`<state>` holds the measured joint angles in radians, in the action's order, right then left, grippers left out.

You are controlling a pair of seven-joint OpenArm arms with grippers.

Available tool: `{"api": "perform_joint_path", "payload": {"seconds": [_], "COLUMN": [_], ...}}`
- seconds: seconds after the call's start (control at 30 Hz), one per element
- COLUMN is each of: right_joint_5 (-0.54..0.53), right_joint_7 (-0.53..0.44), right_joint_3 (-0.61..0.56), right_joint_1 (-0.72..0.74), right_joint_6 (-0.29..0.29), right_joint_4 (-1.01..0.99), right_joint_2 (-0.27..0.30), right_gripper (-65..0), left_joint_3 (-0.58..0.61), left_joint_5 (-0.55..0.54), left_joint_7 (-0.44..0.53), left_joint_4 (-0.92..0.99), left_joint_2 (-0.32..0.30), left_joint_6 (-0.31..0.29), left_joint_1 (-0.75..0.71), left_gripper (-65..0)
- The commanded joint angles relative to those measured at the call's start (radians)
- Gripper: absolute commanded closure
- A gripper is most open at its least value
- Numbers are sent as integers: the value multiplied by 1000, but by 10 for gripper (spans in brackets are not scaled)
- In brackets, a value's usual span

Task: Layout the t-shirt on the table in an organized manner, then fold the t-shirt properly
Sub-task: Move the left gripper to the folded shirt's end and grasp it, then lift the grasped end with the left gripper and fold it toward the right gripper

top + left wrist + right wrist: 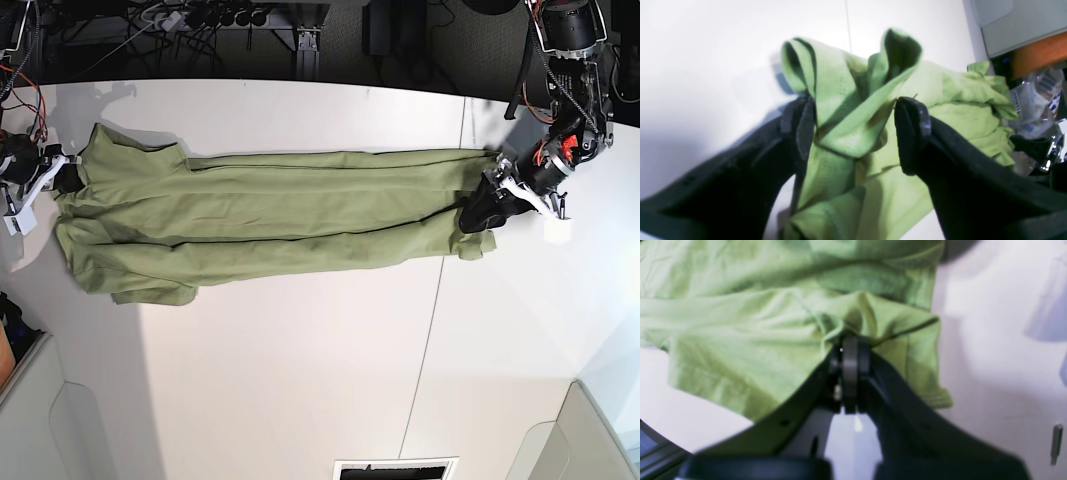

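Observation:
The olive-green t-shirt (280, 215) lies stretched in a long wrinkled band across the white table (300, 380), from the left edge to right of centre. My right gripper (849, 340) is shut on a bunched edge of the t-shirt (740, 323); in the base view it (68, 178) is at the shirt's left end. My left gripper (855, 123) has its jaws apart with a raised fold of the t-shirt (840, 86) standing between them; in the base view it (478, 212) is at the shirt's right end.
Cables and stands (200, 20) crowd the space beyond the table's far edge. A clear plastic bag (1037, 100) and a grey box (1023, 23) lie off the table by the right arm. A dark seam (430, 330) crosses the tabletop.

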<state>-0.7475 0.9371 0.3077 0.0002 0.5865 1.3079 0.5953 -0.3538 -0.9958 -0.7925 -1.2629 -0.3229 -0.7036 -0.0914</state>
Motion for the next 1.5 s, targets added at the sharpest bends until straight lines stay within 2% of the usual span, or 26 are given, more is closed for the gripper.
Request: {"api": "perform_joint_path", "payload": {"seconds": [0.0, 0.07, 0.2, 0.23, 0.4, 0.43, 0.53, 0.77, 0.9, 1.0, 1.13, 1.23, 1.37, 1.47], "right_joint_5": [-16, -17, -19, -19, -20, -19, -24, -46, -46, -46, -46, -46, -45, -42], "right_joint_7": [-9, -9, -11, -11, -13, -13, -14, -14, -14, -15, -14, -14, -13, -13], "right_joint_3": [9, 9, 9, 9, 9, 9, 9, 9, 9, 9, 9, 9, 9, 9], "right_joint_1": [16, 16, 16, 16, 16, 16, 16, 16, 20, 21, 21, 21, 21, 21], "right_joint_6": [0, 0, 0, 0, 0, 0, 0, 0, 0, 0, 0, 0, 0, 0], "right_joint_4": [12, 12, 12, 12, 12, 12, 12, 12, 12, 12, 12, 12, 12, 12], "right_joint_2": [22, 22, 22, 22, 22, 22, 22, 22, 21, 19, 16, 16, 16, 16], "right_gripper": [0, 0, 0, 0, 0, 0, 0, 0, 0, 0, 0, 0, 0, 0], "left_joint_3": [1, 1, 1, 1, 4, 9, 21, 18, 12, 12, 14, 14, 36, 100], "left_joint_5": [16, 18, 48, 51, 84, 105, 170, 284, 399, 447, 422, 369, 349, 349], "left_joint_7": [-24, -11, -8, -5, 64, 93, 171, 187, 183, 167, 35, -41, -60, -77], "left_joint_4": [-7, -8, -8, -8, -8, -8, -8, -24, -97, -187, -357, -494, -552, -552], "left_joint_2": [-6, -4, -4, -4, -4, -4, -4, -14, -16, -16, -15, -15, -15, -15], "left_joint_6": [5, 5, 5, 5, 5, 5, 5, 5, 5, 5, 10, 49, 50, 70], "left_joint_1": [-4, -10, -14, -15, -44, -52, -82, -84, -55, -34, -13, -11, -11, -8], "left_gripper": [-393, -381, -199, -179, -168, -140, 0, 0, 0, 0, 0, 0, 0, 0]}}
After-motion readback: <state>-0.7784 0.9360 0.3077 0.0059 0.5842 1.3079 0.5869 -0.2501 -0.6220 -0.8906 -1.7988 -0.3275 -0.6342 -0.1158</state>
